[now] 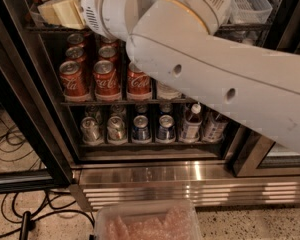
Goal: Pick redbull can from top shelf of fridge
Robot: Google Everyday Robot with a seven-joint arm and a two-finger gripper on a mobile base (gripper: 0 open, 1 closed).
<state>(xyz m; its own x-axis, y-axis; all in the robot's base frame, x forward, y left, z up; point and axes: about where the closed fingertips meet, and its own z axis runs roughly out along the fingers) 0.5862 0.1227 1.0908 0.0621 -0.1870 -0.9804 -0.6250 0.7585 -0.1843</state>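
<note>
The fridge (40, 124) stands open in front of me, black-framed with dark wire racks. My white arm crosses the view from the right. The gripper (60, 11), cream-coloured, reaches in at the left end of the top shelf (50, 29), just above the rack's edge. A white slotted tray (250, 4) lies on that shelf at the right. The redbull can does not show; the arm and gripper hide most of the top shelf.
Red Coca-Cola cans (106, 76) fill the left part of the middle rack. Silver cans (90, 129), dark-blue cans (140, 128) and bottles (192, 121) stand on the lower rack. Below are the ribbed steel base (190, 184), a clear bin (147, 221) and floor cables (15, 149).
</note>
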